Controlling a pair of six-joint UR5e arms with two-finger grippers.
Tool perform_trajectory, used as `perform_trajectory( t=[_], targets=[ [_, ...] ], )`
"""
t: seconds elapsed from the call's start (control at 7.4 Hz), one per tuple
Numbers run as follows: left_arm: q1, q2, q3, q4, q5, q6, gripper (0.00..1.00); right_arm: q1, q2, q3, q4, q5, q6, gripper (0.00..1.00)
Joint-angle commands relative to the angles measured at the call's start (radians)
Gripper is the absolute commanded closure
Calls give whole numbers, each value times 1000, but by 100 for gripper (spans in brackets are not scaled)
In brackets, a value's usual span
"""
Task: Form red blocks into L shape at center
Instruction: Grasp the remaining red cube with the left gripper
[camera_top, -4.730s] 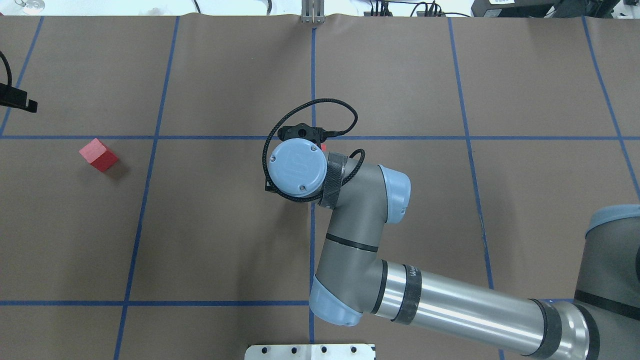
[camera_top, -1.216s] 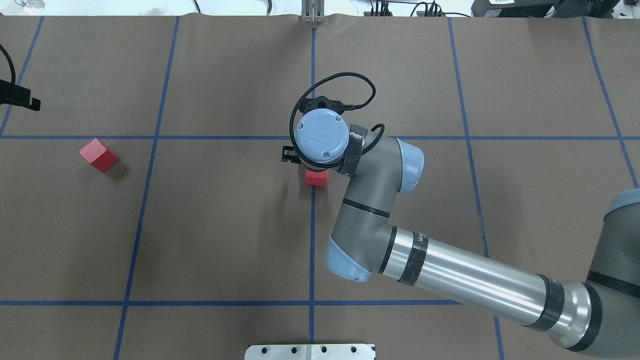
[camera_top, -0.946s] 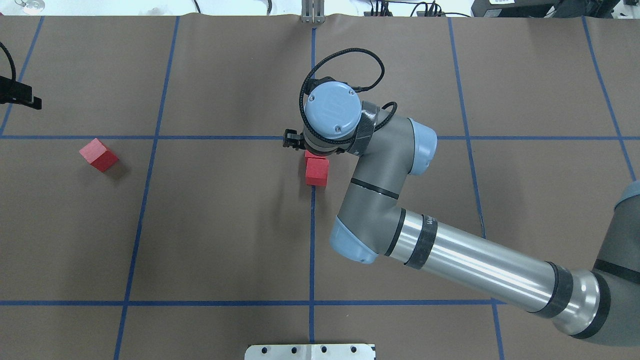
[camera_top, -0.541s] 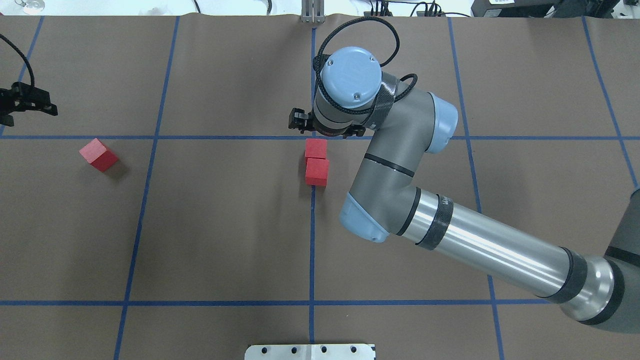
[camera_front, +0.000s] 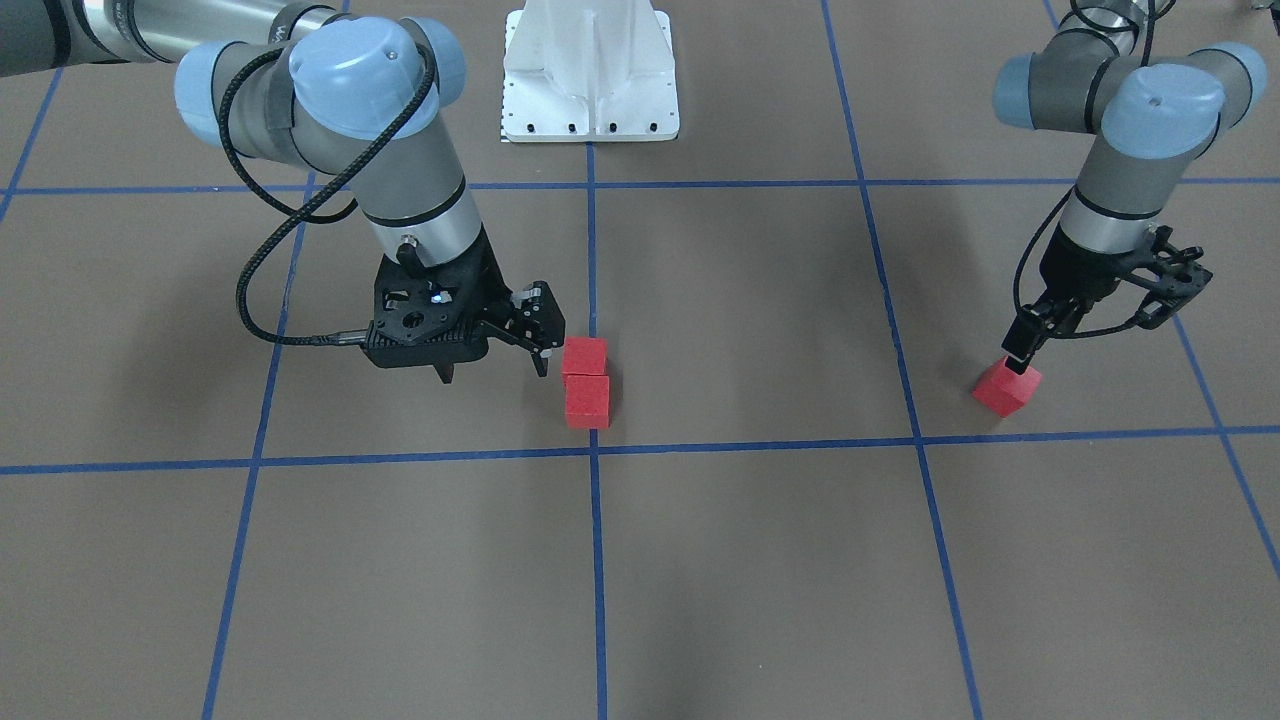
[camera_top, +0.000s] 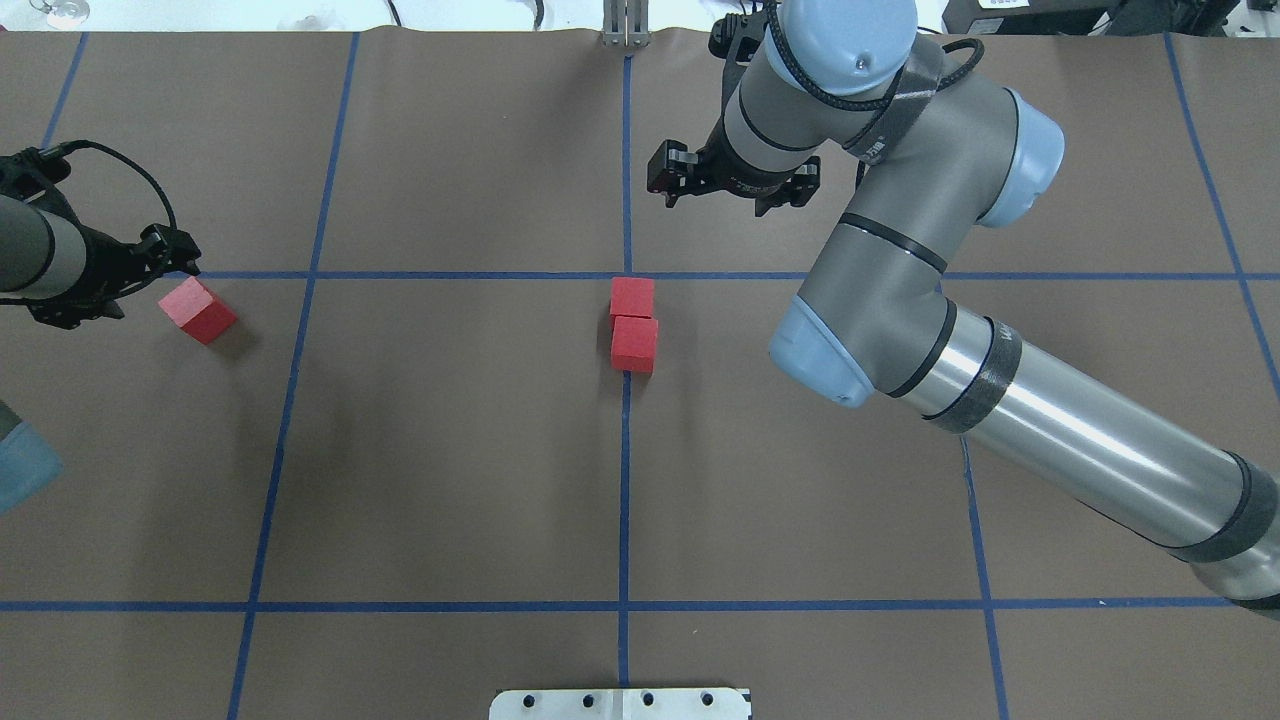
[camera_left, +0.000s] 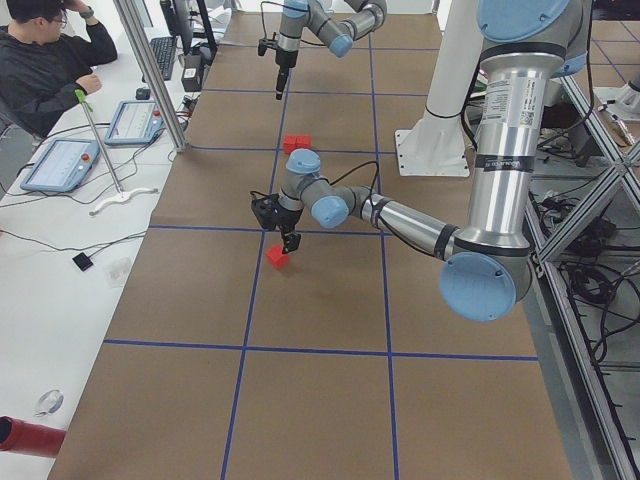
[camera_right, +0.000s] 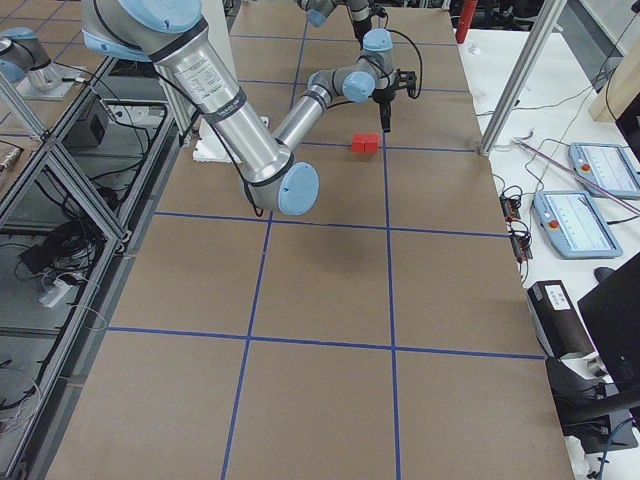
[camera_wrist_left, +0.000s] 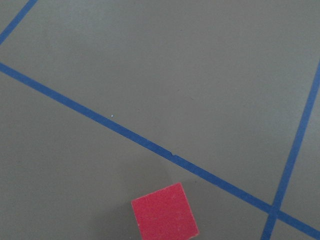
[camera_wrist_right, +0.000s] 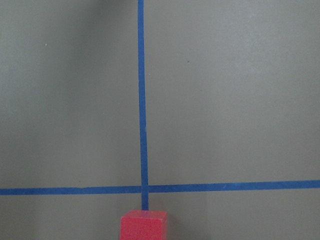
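At centre (camera_top: 626, 275): pair (camera_top: 633, 325) touching, row along the line toward the robot.
Third block (camera_top: 197, 310): far left, just beside your left gripper (camera_front: 1020, 352); fingers spread, empty.
Right gripper (camera_front: 493, 362): spread, empty, beyond centre.
Nearer arm: left.

No words, numbers or brand marks are showing clearly enough to read. Faint dark lettering is running down the silver tube of the left arm (camera_left: 510, 130) and the right arm (camera_right: 215, 90), too small to make out.
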Motion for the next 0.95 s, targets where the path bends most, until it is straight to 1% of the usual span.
perform_trajectory(
  t=[0.0, 0.27, 0.81],
  targets=[
    [18, -58, 84, -2, 34, -56, 0, 8, -4, 5, 1, 1, -5, 1],
    [20, -78, 121, -6, 42, -56, 0, 11, -7, 5, 1, 0, -6, 1],
    [21, -75, 135, -2, 50, -57, 0, 12, -12, 7, 1, -3, -6, 1]
  ],
)
